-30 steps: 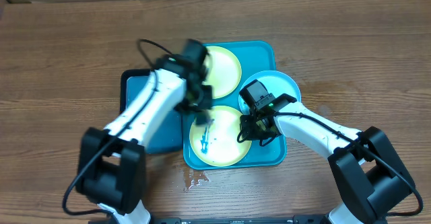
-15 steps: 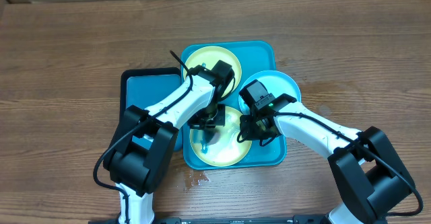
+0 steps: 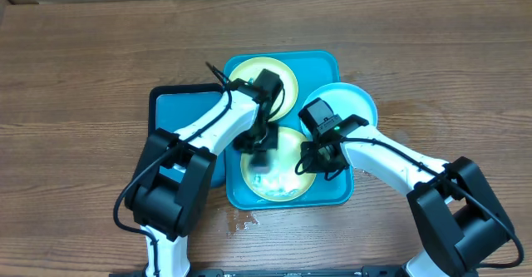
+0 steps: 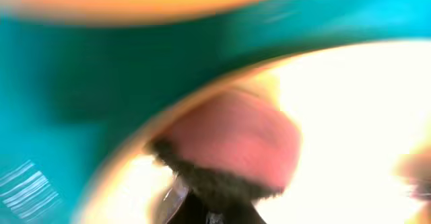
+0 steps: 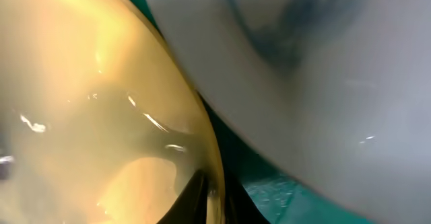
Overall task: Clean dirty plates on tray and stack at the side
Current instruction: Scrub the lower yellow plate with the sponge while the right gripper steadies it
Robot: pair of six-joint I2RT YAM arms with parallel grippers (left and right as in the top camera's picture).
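Observation:
Three plates lie on the teal tray point(image 3: 326, 195). A yellow-green plate point(image 3: 268, 76) is at the back and a light-blue plate point(image 3: 349, 102) with a blue smear point(image 5: 283, 42) overlaps the tray's right edge. The near yellow-green plate point(image 3: 283, 181) shows only faint marks. My left gripper point(image 3: 259, 152) is shut on a pink sponge point(image 4: 232, 143) with a dark underside, pressed on this plate's white centre point(image 4: 350, 116); that view is blurred. My right gripper point(image 3: 320, 156) is shut on the near plate's right rim point(image 5: 214, 183).
A smaller black-rimmed blue tray point(image 3: 176, 119) sits left of the teal tray, partly under my left arm. A wet patch point(image 3: 241, 220) marks the wooden table in front of the teal tray. Bare wood lies to the far left and right.
My left gripper came down onto the near plate with the sponge. The dark blue streaks on that plate have mostly gone. The right gripper has kept its hold.

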